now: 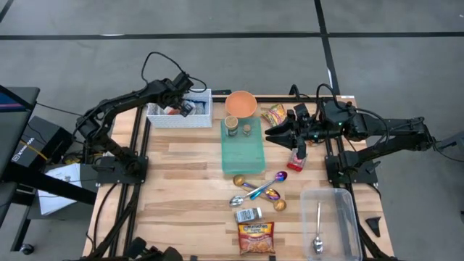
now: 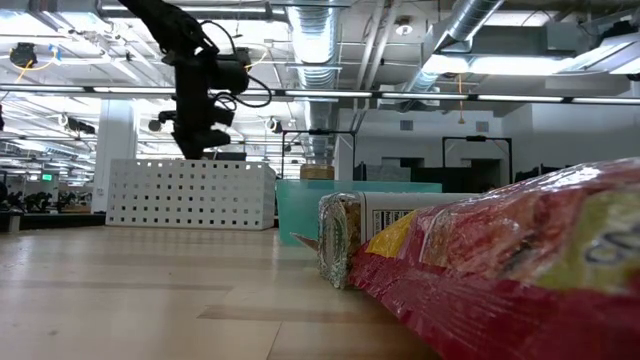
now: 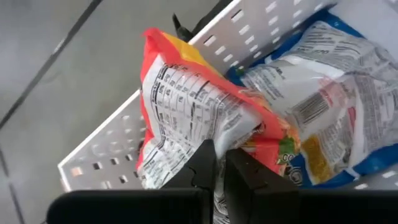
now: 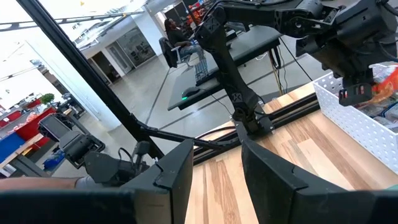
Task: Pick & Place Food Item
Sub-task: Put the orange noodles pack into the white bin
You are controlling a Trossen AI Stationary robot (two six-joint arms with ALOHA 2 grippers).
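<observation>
Left claw (image 3: 214, 163) pinches crinkly foil packet (image 3: 186, 118) — over perforated basket (image 3: 124, 140).

One camera looks straight down on my table (image 1: 188, 210). One sits low, close behind a snack bag (image 2: 520, 270). Both see the white basket (image 1: 179, 116).

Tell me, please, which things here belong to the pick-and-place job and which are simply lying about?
In the job:
- left pincer, shut on red snack packet
- white perforated basket

Lying about:
- orange bowl
- green tray
- spoons
- clear bin
- right pincer, open, idle
</observation>
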